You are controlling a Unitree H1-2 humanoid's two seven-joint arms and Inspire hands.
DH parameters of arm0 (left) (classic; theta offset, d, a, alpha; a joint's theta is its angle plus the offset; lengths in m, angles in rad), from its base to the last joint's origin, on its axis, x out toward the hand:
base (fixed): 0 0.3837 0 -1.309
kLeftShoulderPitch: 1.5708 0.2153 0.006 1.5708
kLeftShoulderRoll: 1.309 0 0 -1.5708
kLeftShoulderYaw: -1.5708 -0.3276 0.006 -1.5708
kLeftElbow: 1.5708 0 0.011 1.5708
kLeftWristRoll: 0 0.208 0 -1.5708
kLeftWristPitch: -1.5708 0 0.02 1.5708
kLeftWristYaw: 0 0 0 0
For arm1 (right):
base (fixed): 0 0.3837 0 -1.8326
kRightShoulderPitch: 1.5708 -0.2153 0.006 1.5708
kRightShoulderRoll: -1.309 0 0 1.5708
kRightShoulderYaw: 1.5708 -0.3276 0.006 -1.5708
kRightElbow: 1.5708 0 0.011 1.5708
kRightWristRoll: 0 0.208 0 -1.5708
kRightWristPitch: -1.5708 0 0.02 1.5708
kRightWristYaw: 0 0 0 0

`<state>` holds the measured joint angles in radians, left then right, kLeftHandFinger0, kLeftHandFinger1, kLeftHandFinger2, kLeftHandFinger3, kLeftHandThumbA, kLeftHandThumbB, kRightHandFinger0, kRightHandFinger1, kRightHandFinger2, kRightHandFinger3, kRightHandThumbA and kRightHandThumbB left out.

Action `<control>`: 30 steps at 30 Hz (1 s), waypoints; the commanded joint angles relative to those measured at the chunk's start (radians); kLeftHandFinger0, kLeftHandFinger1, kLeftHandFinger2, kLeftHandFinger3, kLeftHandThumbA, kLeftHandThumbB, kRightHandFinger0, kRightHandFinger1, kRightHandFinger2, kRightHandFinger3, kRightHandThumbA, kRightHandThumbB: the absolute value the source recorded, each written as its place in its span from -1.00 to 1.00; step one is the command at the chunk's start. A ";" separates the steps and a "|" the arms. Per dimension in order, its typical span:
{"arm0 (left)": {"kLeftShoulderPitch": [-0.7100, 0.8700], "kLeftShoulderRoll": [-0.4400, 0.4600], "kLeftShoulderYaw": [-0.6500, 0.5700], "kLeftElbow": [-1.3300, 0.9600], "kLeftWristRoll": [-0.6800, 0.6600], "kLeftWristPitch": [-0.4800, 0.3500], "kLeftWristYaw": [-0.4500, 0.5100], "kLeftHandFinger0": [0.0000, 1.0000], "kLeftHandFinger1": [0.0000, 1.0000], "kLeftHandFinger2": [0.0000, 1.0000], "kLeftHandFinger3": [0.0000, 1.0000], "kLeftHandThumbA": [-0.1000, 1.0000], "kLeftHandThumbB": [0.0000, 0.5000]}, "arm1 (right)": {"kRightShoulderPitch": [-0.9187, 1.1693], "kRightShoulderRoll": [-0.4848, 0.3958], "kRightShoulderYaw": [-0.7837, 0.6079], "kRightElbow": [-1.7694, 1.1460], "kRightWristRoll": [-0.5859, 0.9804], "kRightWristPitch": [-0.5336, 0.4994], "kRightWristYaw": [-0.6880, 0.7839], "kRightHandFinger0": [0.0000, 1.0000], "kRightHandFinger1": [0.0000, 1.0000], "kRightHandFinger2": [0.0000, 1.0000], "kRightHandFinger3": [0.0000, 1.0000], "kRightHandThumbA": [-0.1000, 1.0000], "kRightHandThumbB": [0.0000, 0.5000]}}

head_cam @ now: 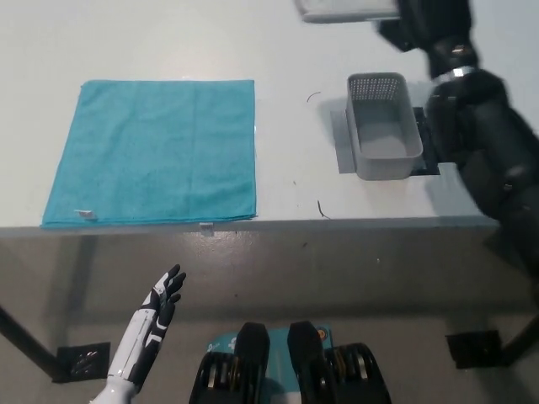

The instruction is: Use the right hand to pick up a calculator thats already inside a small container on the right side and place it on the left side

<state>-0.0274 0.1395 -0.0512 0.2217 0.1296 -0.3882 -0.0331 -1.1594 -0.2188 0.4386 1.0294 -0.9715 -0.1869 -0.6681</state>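
Calculator [347, 9] out of container [384, 126], right hand [425, 21] clamped on it high above tabletop [286, 50]; left-side placement remains. Left hand [160, 301] idle, fingers apart.
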 commanded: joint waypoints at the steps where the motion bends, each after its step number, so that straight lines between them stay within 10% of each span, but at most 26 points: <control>1: -0.009 0.011 0.000 -0.030 0.001 -0.027 -0.004 1.00 1.00 1.00 1.00 1.00 -0.95 | -0.143 0.063 0.010 0.047 0.035 -0.020 -0.061 -1.00 -0.46 0.38 0.06 -1.00 -0.09; 11: -0.013 0.009 0.000 -0.025 -0.005 -0.040 -0.005 1.00 1.00 1.00 1.00 1.00 -0.96 | -0.264 0.278 0.018 0.232 0.099 -0.015 -0.019 -1.00 -0.48 0.34 0.00 -1.00 -0.32; 25: -0.008 0.008 -0.007 -0.034 -0.006 -0.035 -0.013 1.00 1.00 1.00 1.00 1.00 -0.92 | -0.303 0.425 0.037 0.369 0.150 0.044 0.061 -1.00 -0.49 0.57 0.64 -1.00 -0.17; 30: -0.007 0.011 -0.008 -0.041 -0.002 -0.035 -0.015 1.00 1.00 1.00 1.00 1.00 -0.91 | -0.285 0.443 0.040 0.393 0.173 0.072 0.118 -1.00 -0.51 0.48 0.37 -1.00 -0.05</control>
<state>-0.0291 0.1394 -0.0544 0.2157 0.1293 -0.3885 -0.0387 -1.3755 0.2077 0.4755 1.4259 -0.8465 -0.1535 -0.5962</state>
